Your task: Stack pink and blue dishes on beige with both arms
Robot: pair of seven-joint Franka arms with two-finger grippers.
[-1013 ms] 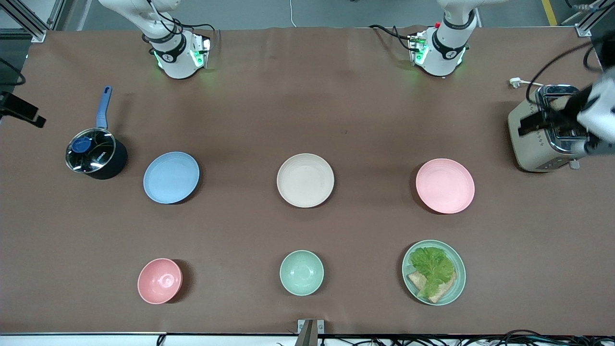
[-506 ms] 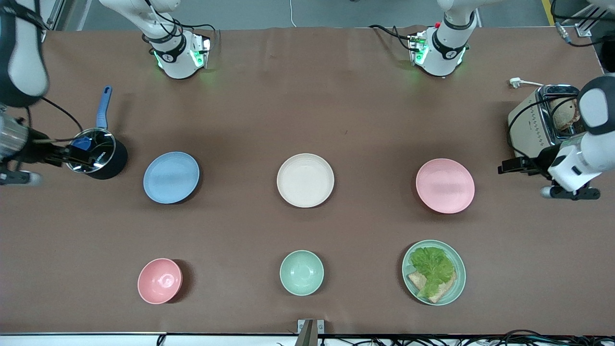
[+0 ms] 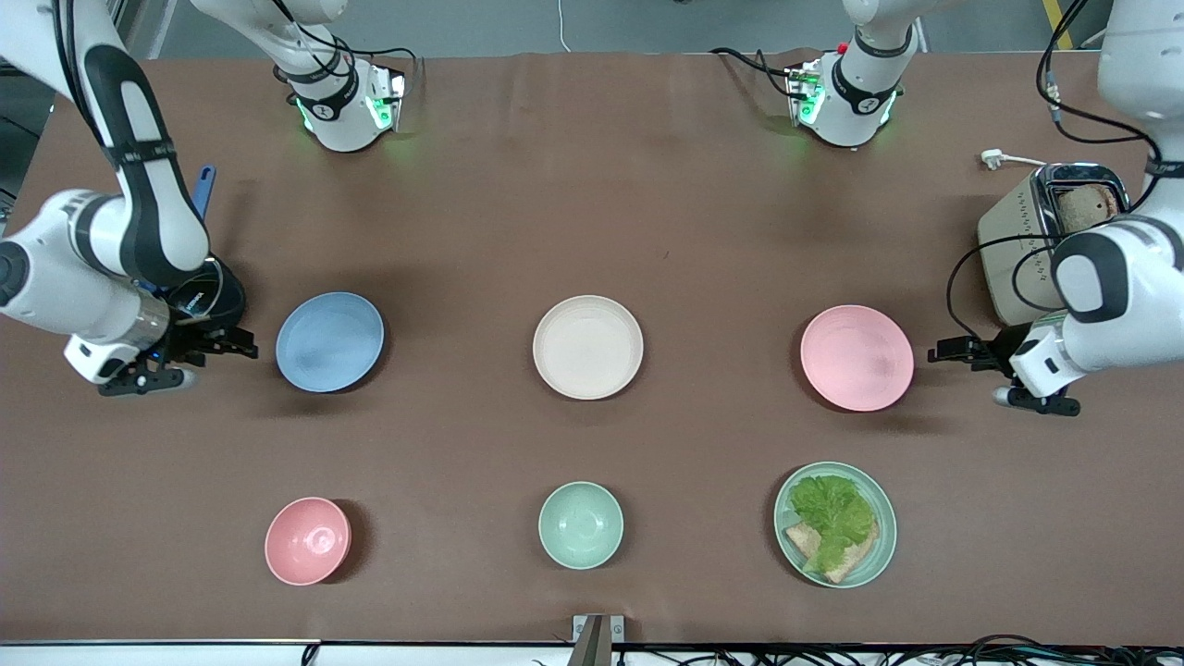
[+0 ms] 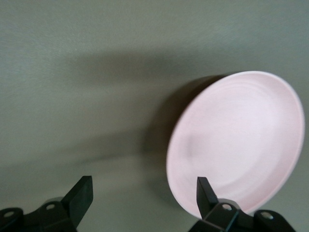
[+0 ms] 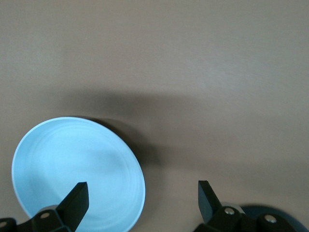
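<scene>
Three plates lie in a row across the table's middle: the pale blue plate (image 3: 329, 341) toward the right arm's end, the beige plate (image 3: 587, 347) in the centre, the pale pink plate (image 3: 857, 357) toward the left arm's end. My right gripper (image 3: 236, 344) is open just outside the blue plate's rim, on the saucepan side. In the right wrist view the blue plate (image 5: 77, 174) lies partly between the open fingers of that gripper (image 5: 142, 195). My left gripper (image 3: 953, 351) is open beside the pink plate's rim, on the toaster side. The left wrist view shows the pink plate (image 4: 236, 145) by one fingertip (image 4: 205, 191).
A dark saucepan (image 3: 217, 291) with a blue handle sits mostly hidden under the right arm. A toaster (image 3: 1022, 250) holding bread stands by the left arm. Nearer the front camera are a pink bowl (image 3: 307, 540), a mint bowl (image 3: 580, 524) and a mint plate (image 3: 886, 518) with lettuce and bread.
Both arms have swung in from the table's ends and come down. The right gripper now sits by the blue plate, the left by the pink plate. No plate has moved.
</scene>
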